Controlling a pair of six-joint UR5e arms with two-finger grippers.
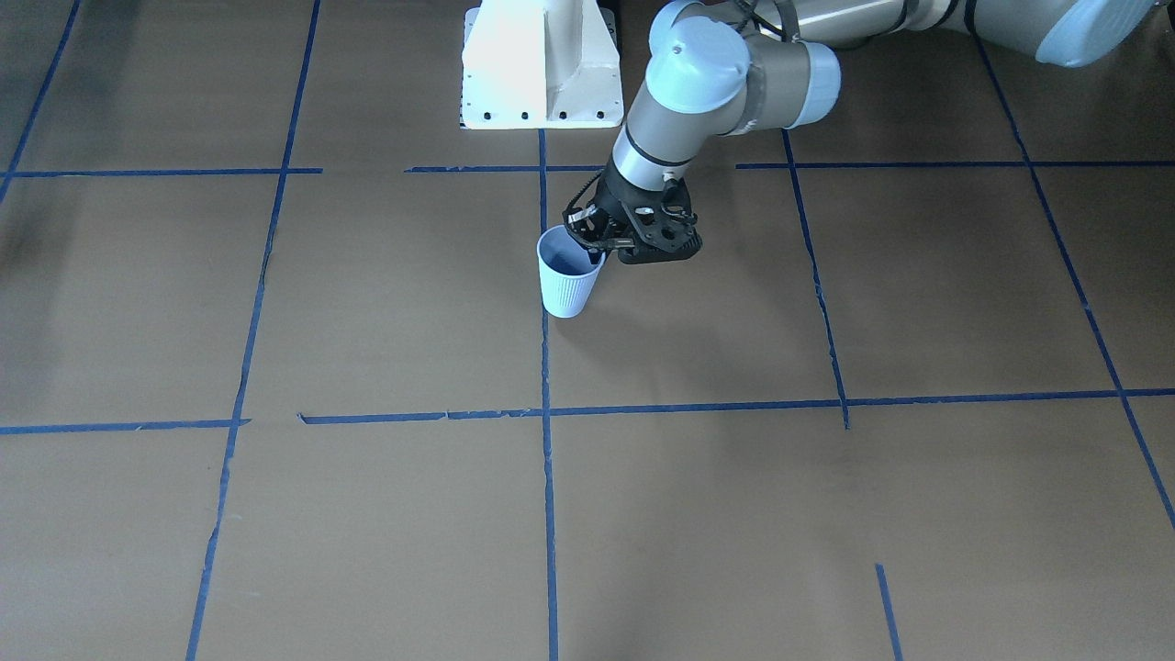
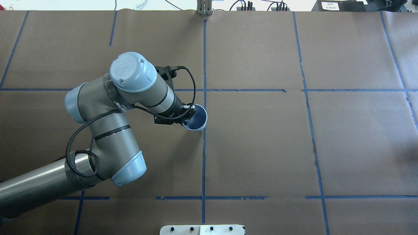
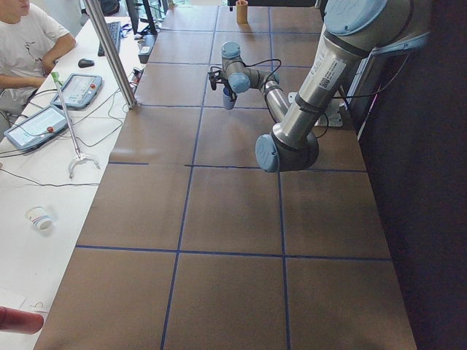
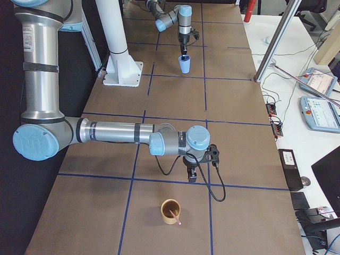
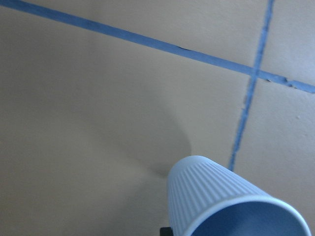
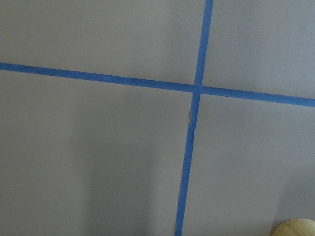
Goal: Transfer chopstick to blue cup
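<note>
Holding blue cup [image 1: 569, 289] (left arm [image 2: 137, 94])

- The worktop [image 2: 261, 147] is covered with brown paper, and blue tape lines [image 2: 204, 156] mark it into large rectangles.
- A white pedestal base [image 1: 542, 64] is bolted to the worktop at the robot's edge, and a white column [image 4: 114, 32] rises from it.
- A dark wall [image 3: 423, 182] stands behind that edge.
- Along the far edge runs a white bench [image 3: 29, 219] with two pendant screens [image 3: 80, 90], loose cables and a small paper cup [image 3: 40, 217].
- A slanted metal post [image 3: 109, 51] stands at the bench's edge.
- A person in a white shirt [image 3: 25, 40] sits at the bench.
- The light is even and throws soft shadows.
</note>
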